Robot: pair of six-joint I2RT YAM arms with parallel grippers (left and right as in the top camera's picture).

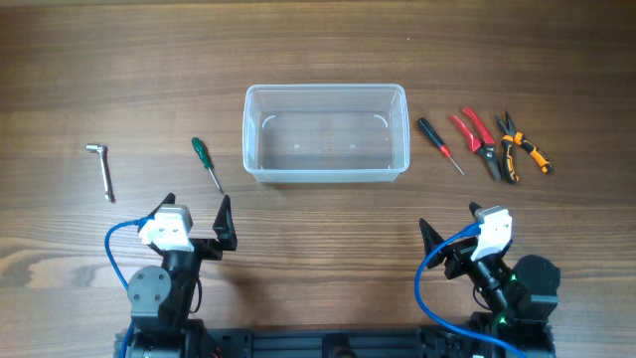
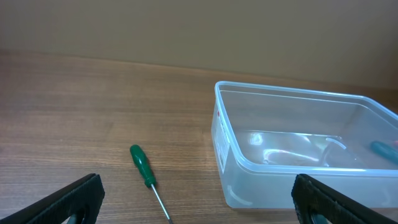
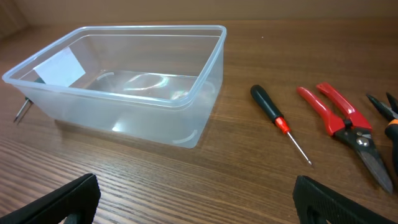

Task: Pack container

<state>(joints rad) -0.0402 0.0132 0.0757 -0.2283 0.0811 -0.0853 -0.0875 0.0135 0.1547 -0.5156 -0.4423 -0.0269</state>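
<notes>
The clear plastic container (image 1: 249,134) stands empty at the table's middle. It also shows in the left wrist view (image 2: 273,167) and the right wrist view (image 3: 118,94). A green-handled screwdriver (image 1: 206,159) (image 2: 143,167) lies left of it. A black-and-red screwdriver (image 1: 437,142) (image 3: 271,107), red-handled cutters (image 1: 477,139) (image 3: 339,115) and orange-and-black pliers (image 1: 522,151) (image 3: 388,115) lie right of it. A metal hex key (image 1: 102,167) lies far left. My left gripper (image 1: 196,215) (image 2: 199,202) is open and empty near the green screwdriver. My right gripper (image 1: 452,225) (image 3: 199,199) is open and empty in front of the right-hand tools.
The table (image 1: 318,40) is brown wood. Both arm bases stand at the near edge, with blue cables looping beside each wrist. A white label sits on the container's left end wall (image 3: 59,67).
</notes>
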